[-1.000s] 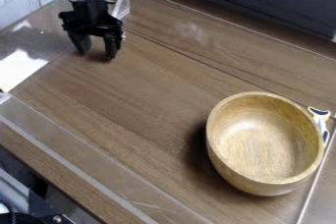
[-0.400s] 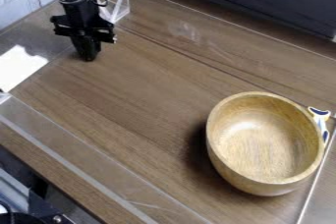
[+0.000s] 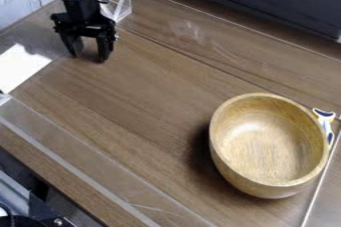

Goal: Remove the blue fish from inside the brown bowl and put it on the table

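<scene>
The brown bowl stands upright on the table at the right, and its hollow looks empty. No blue fish shows inside it. A small blue-and-white bit peeks out at the bowl's far right rim; I cannot tell what it is. My gripper hangs at the far left of the table, well away from the bowl. It points down, open, with nothing between its fingers.
A white flat patch lies at the left edge. A small clear upright panel stands just behind the gripper. The table's pale glossy edge strip runs along the front left.
The gripper shifted slightly left and back from a second ago. Its fingers closed in between and now stand apart again. The bowl has not moved.
</scene>
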Controlling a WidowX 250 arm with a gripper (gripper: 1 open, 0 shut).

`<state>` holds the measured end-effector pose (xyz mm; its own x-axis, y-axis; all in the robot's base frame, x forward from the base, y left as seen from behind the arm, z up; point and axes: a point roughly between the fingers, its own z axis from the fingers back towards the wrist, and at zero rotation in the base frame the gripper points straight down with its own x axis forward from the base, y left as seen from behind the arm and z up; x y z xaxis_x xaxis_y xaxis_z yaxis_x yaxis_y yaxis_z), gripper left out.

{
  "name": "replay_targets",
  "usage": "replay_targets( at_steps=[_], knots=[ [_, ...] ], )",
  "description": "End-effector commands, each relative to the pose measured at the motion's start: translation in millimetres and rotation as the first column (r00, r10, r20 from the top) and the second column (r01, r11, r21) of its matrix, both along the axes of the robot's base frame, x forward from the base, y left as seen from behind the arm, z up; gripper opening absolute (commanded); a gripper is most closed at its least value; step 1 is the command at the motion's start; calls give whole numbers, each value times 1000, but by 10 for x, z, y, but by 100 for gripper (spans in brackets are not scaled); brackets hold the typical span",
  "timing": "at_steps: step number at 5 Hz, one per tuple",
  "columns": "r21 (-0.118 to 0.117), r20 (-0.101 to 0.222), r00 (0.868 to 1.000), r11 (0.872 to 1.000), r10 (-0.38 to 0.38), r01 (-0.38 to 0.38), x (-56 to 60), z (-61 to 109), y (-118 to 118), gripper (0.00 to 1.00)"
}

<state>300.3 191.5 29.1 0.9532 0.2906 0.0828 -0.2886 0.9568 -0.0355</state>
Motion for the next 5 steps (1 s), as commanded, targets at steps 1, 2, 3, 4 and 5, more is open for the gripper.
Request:
replay_targets(
  at_steps=[1, 2, 3, 4, 5],
  knots=[
    [27, 47, 998, 999, 34, -36, 86, 235, -16, 100],
    [19, 39, 996, 997, 77, -78, 67, 270, -82, 100],
    [9, 33, 994, 995, 100, -101, -25, 199, -116, 100],
    [-3, 31, 992, 993, 119, -119, -116, 170, -155, 100],
    [-12, 33, 995, 996, 91, -91, -116, 228, -202, 0]
  ],
)
